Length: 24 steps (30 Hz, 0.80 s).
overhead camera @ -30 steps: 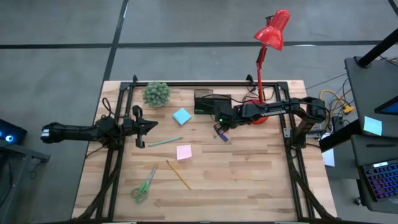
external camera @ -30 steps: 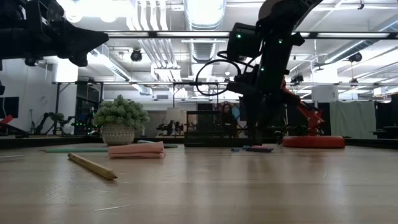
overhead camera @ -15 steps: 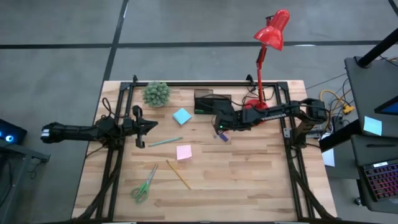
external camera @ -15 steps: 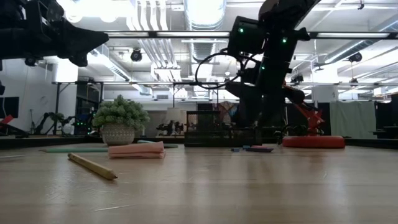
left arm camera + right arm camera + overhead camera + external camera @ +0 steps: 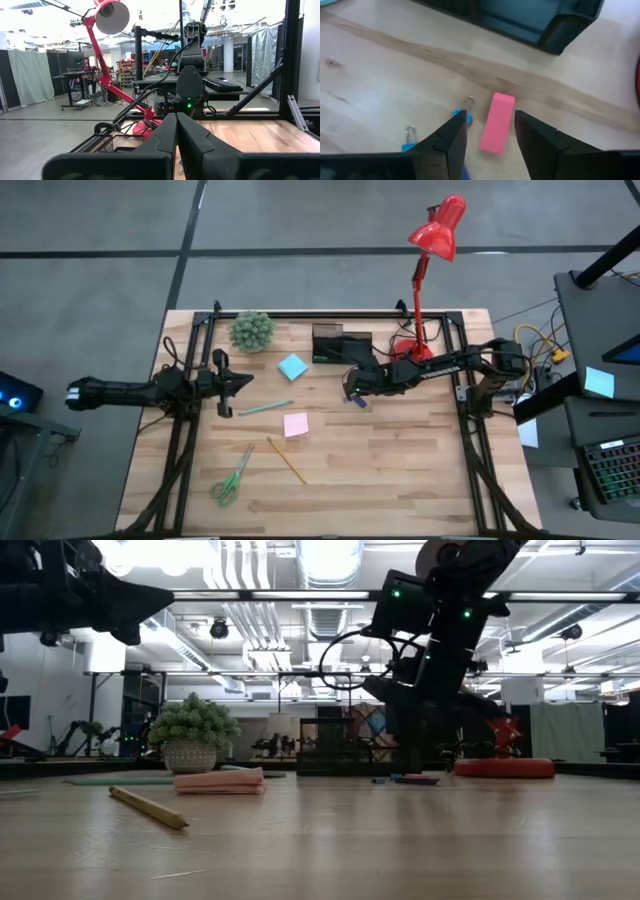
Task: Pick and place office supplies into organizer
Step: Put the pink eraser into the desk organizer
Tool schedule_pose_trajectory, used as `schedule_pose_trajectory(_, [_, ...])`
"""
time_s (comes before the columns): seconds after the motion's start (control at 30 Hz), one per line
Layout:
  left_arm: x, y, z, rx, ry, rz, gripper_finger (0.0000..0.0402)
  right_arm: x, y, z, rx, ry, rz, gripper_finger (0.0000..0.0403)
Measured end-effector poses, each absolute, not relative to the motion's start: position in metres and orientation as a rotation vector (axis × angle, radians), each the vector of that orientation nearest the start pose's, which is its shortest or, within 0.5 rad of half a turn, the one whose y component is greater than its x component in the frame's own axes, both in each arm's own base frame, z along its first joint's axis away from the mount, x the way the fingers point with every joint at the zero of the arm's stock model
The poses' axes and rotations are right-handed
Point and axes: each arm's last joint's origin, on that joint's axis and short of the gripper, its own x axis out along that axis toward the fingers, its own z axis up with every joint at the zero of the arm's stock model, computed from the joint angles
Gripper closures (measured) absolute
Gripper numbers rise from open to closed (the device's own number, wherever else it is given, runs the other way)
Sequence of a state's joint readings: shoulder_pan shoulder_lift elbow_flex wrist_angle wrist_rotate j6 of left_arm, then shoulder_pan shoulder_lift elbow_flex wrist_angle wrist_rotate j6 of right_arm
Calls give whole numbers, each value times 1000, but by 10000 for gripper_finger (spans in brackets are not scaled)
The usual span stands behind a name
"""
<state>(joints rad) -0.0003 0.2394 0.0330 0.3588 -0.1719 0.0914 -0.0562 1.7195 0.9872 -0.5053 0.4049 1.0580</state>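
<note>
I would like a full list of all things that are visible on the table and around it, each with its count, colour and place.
Organizer: one, black, far middle of the table.
Eraser-like block: one, pink, on the wood near the organizer.
Binder clips: two, blue, beside the pink block.
Sticky-note pads: two, light blue left of the organizer, pink at table centre.
Pen: one, teal, between the pads.
Pencil: one, yellow, below the pink pad.
Scissors: one, green handles, near left.
Potted plant: one, green, far left.
Desk lamp: one, red, far right.
Left end effector: shut, at the left edge.
Right end effector: open, over the pink block.
</note>
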Motion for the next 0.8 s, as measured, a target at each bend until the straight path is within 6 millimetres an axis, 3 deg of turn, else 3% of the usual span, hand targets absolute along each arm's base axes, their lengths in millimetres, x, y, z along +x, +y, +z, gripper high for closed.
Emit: schedule_pose_trajectory(0.8, [111, 5, 189, 79, -145, 179, 402, 314, -19, 126, 624, 880, -1026, 248])
